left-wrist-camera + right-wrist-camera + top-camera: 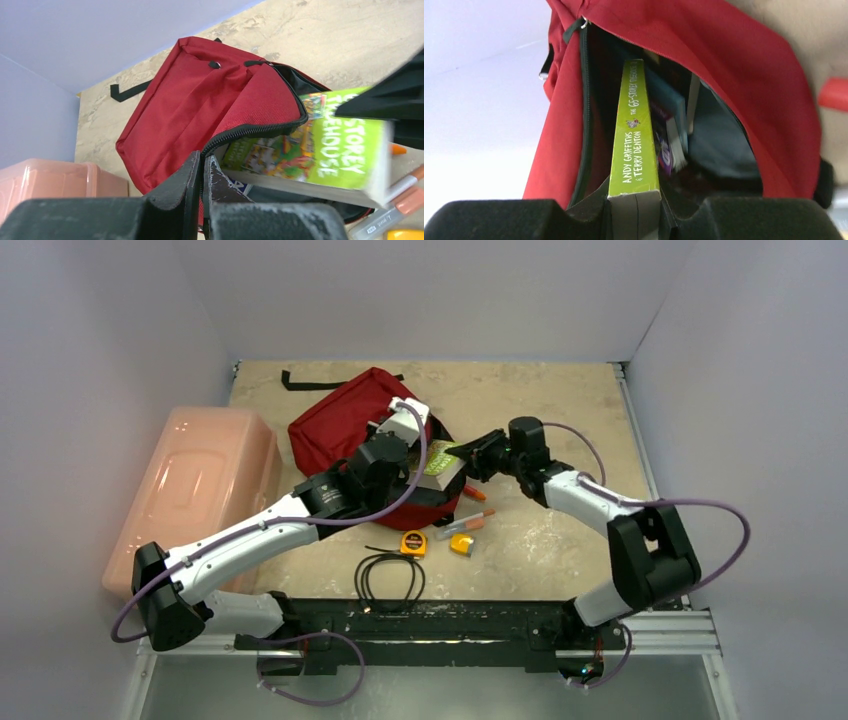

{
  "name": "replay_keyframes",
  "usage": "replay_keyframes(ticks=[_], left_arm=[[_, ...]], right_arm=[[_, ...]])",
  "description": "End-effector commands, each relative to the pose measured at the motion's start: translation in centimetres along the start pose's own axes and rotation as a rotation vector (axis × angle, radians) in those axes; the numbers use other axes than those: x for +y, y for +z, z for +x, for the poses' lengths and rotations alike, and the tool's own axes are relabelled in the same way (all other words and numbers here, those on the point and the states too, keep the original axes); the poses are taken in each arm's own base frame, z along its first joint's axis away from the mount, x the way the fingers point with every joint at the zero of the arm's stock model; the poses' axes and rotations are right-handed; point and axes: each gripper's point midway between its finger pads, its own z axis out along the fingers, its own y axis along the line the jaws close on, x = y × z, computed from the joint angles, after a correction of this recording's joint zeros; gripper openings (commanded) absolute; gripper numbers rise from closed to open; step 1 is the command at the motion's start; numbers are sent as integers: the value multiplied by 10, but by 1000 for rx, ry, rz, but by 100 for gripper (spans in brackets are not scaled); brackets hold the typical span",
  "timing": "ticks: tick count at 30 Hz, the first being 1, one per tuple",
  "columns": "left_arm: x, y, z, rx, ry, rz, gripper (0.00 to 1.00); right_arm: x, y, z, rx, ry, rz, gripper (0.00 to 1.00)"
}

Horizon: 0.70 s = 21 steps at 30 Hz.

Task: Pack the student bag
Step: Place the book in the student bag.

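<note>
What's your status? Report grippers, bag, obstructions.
Left gripper shut on zipper edge of student bag, mouth held open. Right gripper clamped on green book, partway into the opening. Other books inside, beside it.

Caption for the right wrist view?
The right jaws grip a green paperback partly inside the open red backpack, other books beside it.

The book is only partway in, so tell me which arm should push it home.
Right. The right pincer grips the green book aimed into the student bag; the left pincer is shut on the bag's zipper edge, holding it open.
</note>
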Motion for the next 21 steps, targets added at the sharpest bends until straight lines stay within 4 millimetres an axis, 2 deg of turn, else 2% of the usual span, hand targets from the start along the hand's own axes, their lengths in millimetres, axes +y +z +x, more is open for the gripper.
replay_keyframes(ticks=[1,2,3,7,8,10,13,17,21], left_arm=[[-5,-9,-25,-53,-56,76,0],[-6,-10,-25,-51,-45,85,0],[-7,-10,-25,-48,-36,94,0],[-16,-14,-20,-42,17,166,0],[-14,-15,-17,-31,44,165,0],[0,-12,-9,-10,111,87,0],[0,-13,-5,-11,165,103,0],[-12,-16,-10,-44,116,177,0],[-17,-12,-8,-25,91,170,0]], right_arm=[[89,14,7,-127,-119,-383,0],[92,22,9,-136,-122,-435,0],[102,24,14,-146,-129,-523,0],[119,36,37,-178,-131,-786,0],[120,43,45,-171,-131,-815,0],[118,54,42,-215,-131,-877,0],[108,80,39,-293,-204,-811,0],[93,100,36,-403,-265,-721,0],[76,121,30,-480,-297,-641,0]])
